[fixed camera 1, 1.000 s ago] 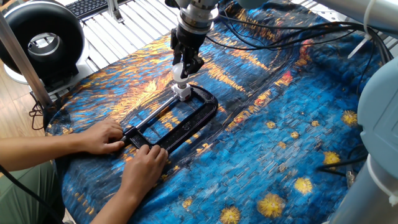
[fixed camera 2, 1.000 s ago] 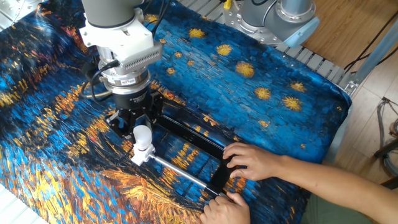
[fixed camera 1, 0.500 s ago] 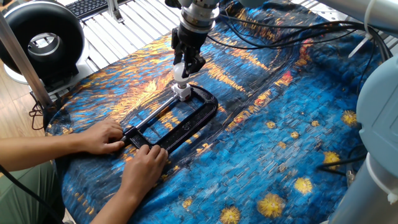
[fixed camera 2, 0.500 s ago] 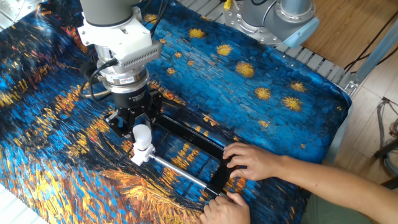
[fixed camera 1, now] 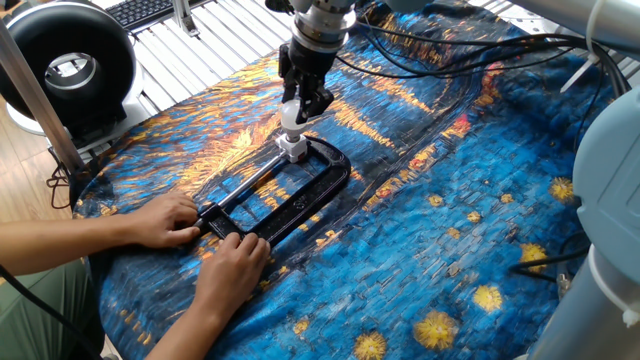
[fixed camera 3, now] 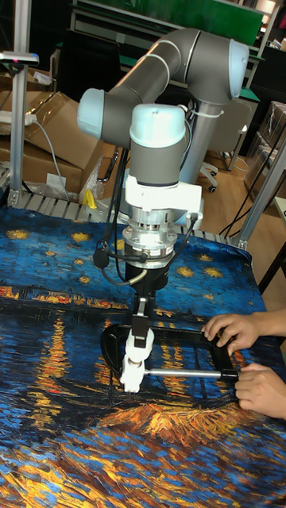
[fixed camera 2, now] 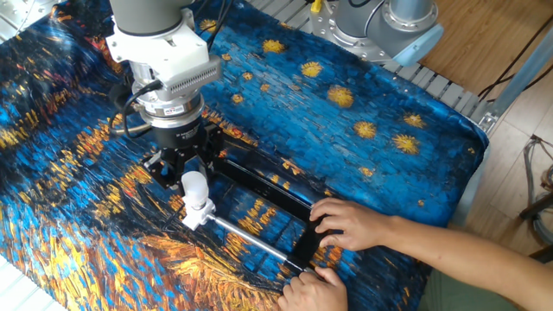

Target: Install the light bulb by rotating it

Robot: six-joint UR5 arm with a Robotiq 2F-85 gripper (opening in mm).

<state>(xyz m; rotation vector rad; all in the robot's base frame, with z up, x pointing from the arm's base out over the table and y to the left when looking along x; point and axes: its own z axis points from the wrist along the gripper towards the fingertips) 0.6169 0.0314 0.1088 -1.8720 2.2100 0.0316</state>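
Light bulb (fixed camera 2: 194,184) sits upright between the gripper (fixed camera 2: 192,175) fingers, apparently clasped.

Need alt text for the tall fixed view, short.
A grey UR5 arm reaches straight down, its end effector gripping the light bulb seated in a white socket block held in a black clamp frame. Two human hands steady the clamp's right end on a starry-night patterned cloth.
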